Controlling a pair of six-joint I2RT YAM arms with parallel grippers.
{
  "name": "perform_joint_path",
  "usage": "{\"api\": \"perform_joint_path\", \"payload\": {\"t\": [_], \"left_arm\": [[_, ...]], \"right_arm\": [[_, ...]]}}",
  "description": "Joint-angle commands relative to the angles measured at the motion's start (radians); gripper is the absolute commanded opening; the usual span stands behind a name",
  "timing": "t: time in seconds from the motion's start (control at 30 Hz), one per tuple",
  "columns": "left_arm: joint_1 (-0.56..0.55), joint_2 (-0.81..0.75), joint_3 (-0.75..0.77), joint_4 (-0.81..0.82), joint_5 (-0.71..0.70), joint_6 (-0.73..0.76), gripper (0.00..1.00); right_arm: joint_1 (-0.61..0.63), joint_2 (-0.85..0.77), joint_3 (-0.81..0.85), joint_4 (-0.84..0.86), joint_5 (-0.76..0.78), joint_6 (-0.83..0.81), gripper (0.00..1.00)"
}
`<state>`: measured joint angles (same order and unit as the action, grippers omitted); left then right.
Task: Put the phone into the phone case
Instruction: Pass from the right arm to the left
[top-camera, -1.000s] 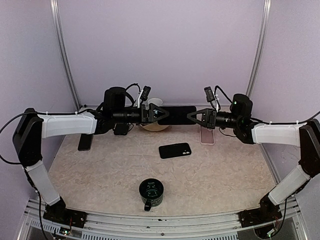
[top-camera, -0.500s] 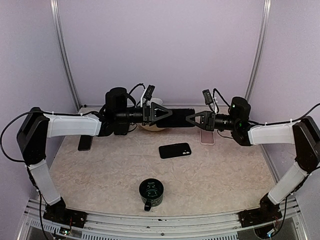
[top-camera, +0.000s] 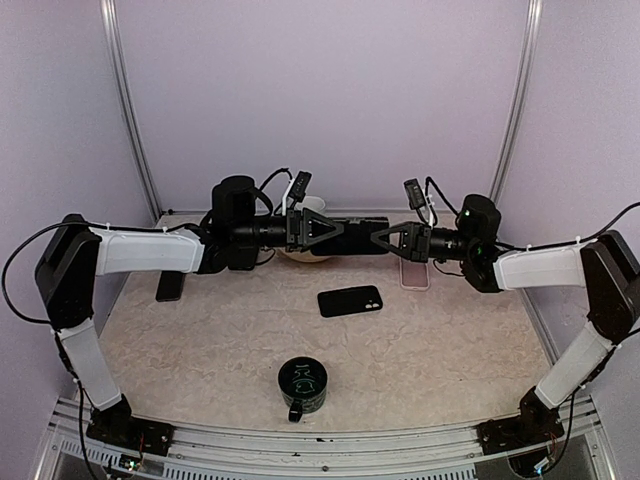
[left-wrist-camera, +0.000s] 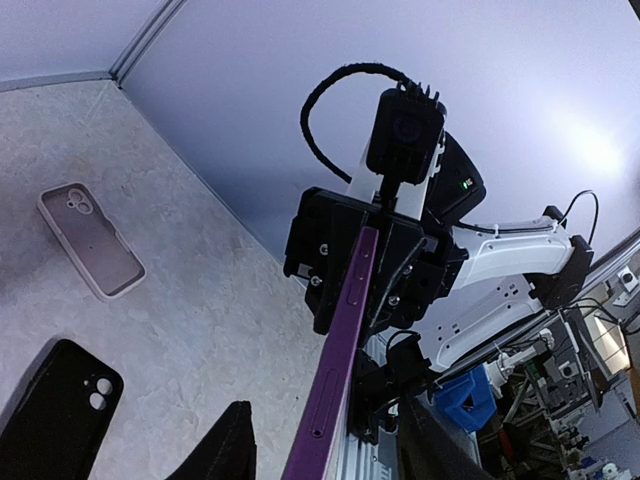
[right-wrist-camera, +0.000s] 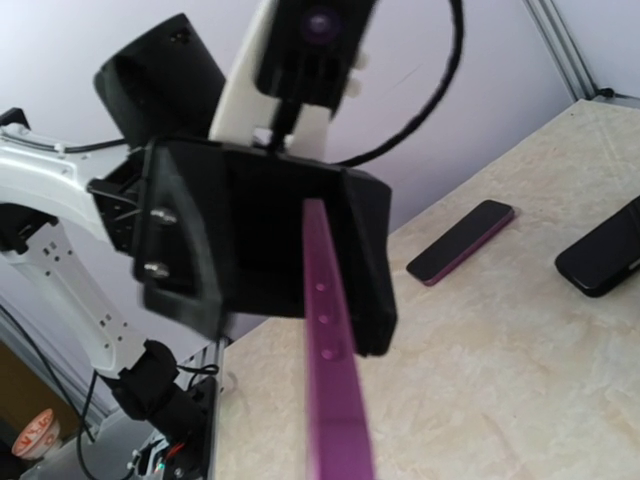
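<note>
**Phone held in mid-air; insertion not yet begun.** The purple phone (top-camera: 358, 221) is off the desk (top-camera: 200, 340). It hangs level between the two arms above the desk's far edge, at 12 o'clock from the black case (top-camera: 350, 300).

No part of the phone sits in a case. The black case lies flat and empty near the desk's middle. A pale pink case (top-camera: 414, 270) lies at about 2 o'clock from it, likewise empty. Which of the two is intended cannot be told. A second, dark phone (top-camera: 170, 285) lies at 9 o'clock from the black case, untouched.

Judged stage: early. The pickup is done, while lowering, alignment and pressing-in are all left.

**Right jaws:** closed on the phone's right-hand end and carrying it. In the left wrist view the phone runs edge-on from the bottom of the frame up into them.

**Left jaws:** partly open, astride the phone's other end. The two fingers (left-wrist-camera: 228, 445) stand either side of the purple edge with a gap showing on each side, so no grip by them is seen.

The phone thus lies between both pairs of jaws but is clamped at one end only.
</note>
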<state>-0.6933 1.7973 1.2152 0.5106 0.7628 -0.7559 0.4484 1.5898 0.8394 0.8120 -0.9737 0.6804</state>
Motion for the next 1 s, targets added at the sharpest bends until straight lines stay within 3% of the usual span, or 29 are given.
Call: {"api": "perform_joint_path", "payload": {"t": [0.0,0.17,0.3,0.6,0.67,0.77,0.97], "left_arm": [[-0.009,0.01,0.005,0.08,0.06,-0.01,0.42],[-0.009,0.012,0.001,0.086,0.069,-0.011,0.36],[-0.009,0.01,-0.005,0.086,0.069,-0.007,0.21],[-0.008,0.01,-0.013,0.075,0.063,0.005,0.0],[-0.008,0.01,-0.013,0.073,0.063,0.008,0.0],[-0.005,0.01,-0.016,0.072,0.057,0.01,0.0],[0.027,-0.007,-0.047,0.049,-0.001,-0.01,0.0]], "right_arm": [[-0.008,0.02,0.019,0.043,0.021,0.005,0.0],[-0.008,0.028,0.021,0.044,0.029,0.011,0.0],[-0.009,0.038,0.03,0.045,0.034,0.024,0.0],[-0.008,0.062,0.045,0.05,0.044,0.075,0.0],[-0.008,0.061,0.05,0.035,0.05,0.073,0.0],[-0.008,0.061,0.063,-0.005,0.055,0.066,0.1],[-0.012,0.045,0.112,-0.21,0.107,-0.024,0.51]]}}
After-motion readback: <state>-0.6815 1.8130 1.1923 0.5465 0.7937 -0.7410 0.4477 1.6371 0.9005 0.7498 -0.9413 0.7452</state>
